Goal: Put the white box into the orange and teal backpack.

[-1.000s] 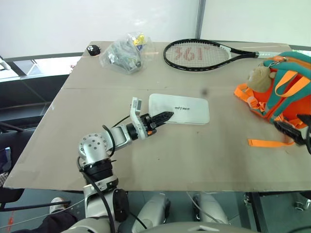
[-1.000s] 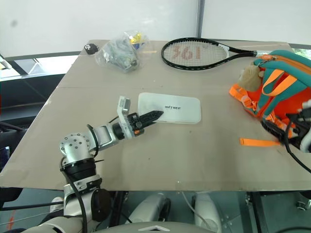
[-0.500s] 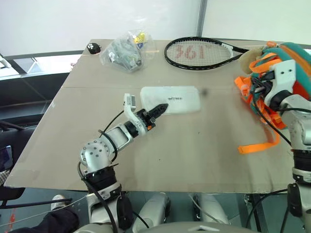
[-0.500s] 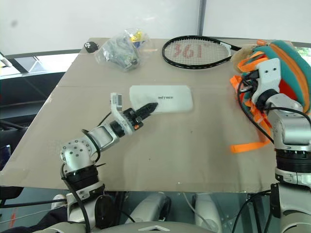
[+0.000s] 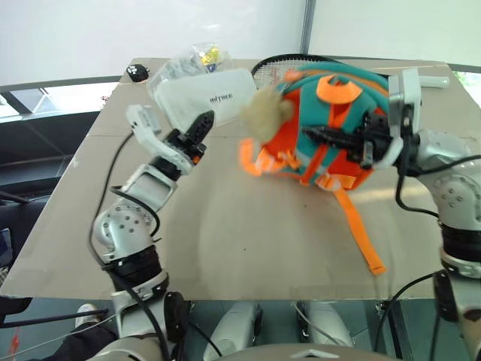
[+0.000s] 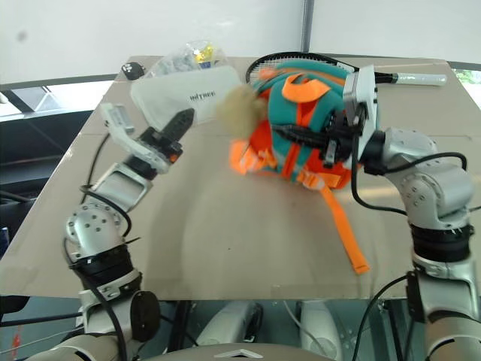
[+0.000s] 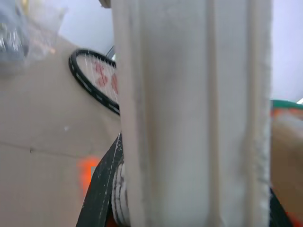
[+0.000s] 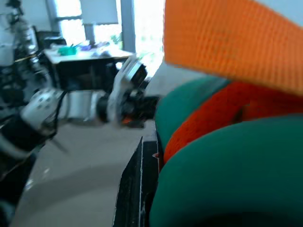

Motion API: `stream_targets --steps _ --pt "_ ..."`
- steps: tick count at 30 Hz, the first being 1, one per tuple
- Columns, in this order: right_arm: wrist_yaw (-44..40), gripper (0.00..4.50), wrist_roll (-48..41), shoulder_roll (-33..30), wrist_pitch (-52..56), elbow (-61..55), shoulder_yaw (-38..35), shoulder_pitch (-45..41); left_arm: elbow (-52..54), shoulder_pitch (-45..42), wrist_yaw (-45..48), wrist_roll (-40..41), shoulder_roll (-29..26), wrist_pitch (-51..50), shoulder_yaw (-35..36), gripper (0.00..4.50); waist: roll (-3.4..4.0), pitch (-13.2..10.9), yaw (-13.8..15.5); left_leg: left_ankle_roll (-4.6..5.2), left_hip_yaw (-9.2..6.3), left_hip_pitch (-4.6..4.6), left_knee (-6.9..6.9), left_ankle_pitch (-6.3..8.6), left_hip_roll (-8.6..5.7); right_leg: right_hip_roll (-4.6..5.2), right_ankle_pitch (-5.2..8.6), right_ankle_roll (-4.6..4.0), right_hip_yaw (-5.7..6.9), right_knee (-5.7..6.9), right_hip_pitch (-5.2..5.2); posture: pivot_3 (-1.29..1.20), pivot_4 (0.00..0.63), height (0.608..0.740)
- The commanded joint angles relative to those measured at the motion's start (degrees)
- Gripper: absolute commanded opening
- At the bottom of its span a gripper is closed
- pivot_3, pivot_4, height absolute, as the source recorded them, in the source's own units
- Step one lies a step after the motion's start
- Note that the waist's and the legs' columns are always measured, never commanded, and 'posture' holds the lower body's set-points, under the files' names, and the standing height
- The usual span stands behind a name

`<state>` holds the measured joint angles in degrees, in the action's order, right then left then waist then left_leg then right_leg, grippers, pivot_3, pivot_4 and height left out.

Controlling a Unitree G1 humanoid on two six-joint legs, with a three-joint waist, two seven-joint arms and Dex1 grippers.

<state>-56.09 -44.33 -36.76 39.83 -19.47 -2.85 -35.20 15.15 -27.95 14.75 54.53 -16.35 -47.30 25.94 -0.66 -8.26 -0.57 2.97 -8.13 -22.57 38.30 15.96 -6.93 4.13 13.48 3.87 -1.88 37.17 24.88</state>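
The left gripper (image 5: pixel 201 124) is clamping the white box (image 5: pixel 207 94) by its near edge, holding it above the desk (image 5: pixel 225 241) at 10 o'clock, while the right gripper (image 5: pixel 319 134), fingers together, is gripping the orange and teal backpack (image 5: pixel 331 124) lifted at 2 o'clock. No opening is showing in the backpack, so the box is at risk of jamming against closed fabric or slipping from its edge grip. A clear bag (image 5: pixel 184 64) of small items is lying behind the box.

tennis racket (image 6: pixel 259 66), plastic bag (image 5: pixel 180 64), table (image 5: pixel 248 241)
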Motion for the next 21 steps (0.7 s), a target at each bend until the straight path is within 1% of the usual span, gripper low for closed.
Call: stream_targets --steps 1,2,5,7,11,13,15,18,19,21 --pt "-1.75 0.07 3.77 -3.57 -1.63 -1.08 1.25 2.52 7.44 1.81 6.57 2.5 -4.64 0.37 -2.73 1.09 0.0 0.0 0.04 0.0 -0.04 0.0 0.0 0.0 -0.01 0.01 0.0 0.0 0.06 -0.01 -0.03 0.0 0.15 0.739" --pt "-1.82 0.07 4.62 -3.99 -2.23 -0.67 1.68 2.94 7.99 2.38 7.46 2.64 -5.6 0.49 -3.18 1.09 0.01 0.0 0.04 0.0 -0.04 0.0 -0.01 0.0 -0.02 0.02 -0.01 -0.01 0.06 0.02 -0.03 0.0 0.15 0.739" --pt "-1.53 0.07 8.15 -4.27 -4.42 0.89 3.19 3.93 10.68 3.59 11.32 7.0 -9.61 -0.37 -2.28 1.09 0.01 0.0 0.01 -0.01 -0.05 0.07 0.06 -0.01 -0.03 0.02 -0.01 -0.03 0.06 0.32 -0.02 0.0 0.15 0.739" --pt "-1.11 0.07 8.69 -3.47 -4.84 1.14 3.39 3.87 10.5 3.16 12.04 11.28 -12.62 -1.52 0.04 1.09 0.01 0.0 -0.11 -0.05 -0.04 0.17 0.06 -0.03 -0.02 0.01 -0.01 -0.03 0.01 0.49 -0.02 0.0 0.15 0.739" --pt "0.4 0.07 9.56 -1.41 -5.05 2.01 3.95 2.56 7.17 3.61 12.96 16.97 -19.97 -2.75 5.54 1.09 0.02 -0.01 -0.19 -0.09 -0.02 0.3 0.0 -0.05 0.01 -0.04 -0.01 -0.03 -0.07 0.57 -0.03 0.0 0.15 0.739" --pt "1.39 0.07 9.83 -0.1 -4.63 2.76 4.05 1.28 5.74 5.28 14.48 18.4 -23.95 -3.41 8.54 1.09 0.02 -0.01 -0.39 -0.09 0.01 0.31 -0.01 -0.05 0.01 -0.04 -0.01 -0.03 -0.09 0.56 -0.03 0.0 0.15 0.739" --pt "2.27 0.07 10.46 1.09 -4.61 4.14 4.02 -0.19 5.81 7.43 16.09 18.38 -27.44 -3.81 10.11 1.09 0.02 -0.02 -0.26 -0.09 0.08 0.37 -0.07 -0.05 0.01 -0.05 -0.01 -0.03 -0.12 0.55 -0.03 0.0 0.15 0.739" --pt "2.39 0.07 11.39 2.17 -5.19 7.49 4.03 -2.74 8.5 12.43 20.92 18.04 -30.21 -3.0 12.32 1.09 0.03 -0.04 -0.04 -0.09 0.09 0.38 -0.07 -0.05 0.0 -0.04 -0.01 -0.04 -0.12 0.5 -0.05 0.0 0.15 0.739" --pt "2.14 0.07 11.6 2.36 -5.33 8.46 4.0 -3.37 8.76 13.8 22.48 19.04 -30.87 -3.29 13.09 1.09 0.03 -0.04 0.02 -0.09 0.1 0.38 -0.08 -0.05 -0.01 -0.03 -0.01 -0.04 -0.14 0.48 -0.06 0.0 0.15 0.739" --pt "1.11 0.07 11.91 2.42 -5.73 10.2 4.01 -4.5 9.4 15.2 25.33 18.56 -31.45 -1.23 14.24 1.09 0.02 -0.05 0.19 -0.09 0.08 0.37 -0.08 -0.05 -0.01 -0.03 -0.01 -0.04 -0.16 0.46 -0.07 0.0 0.15 0.739"
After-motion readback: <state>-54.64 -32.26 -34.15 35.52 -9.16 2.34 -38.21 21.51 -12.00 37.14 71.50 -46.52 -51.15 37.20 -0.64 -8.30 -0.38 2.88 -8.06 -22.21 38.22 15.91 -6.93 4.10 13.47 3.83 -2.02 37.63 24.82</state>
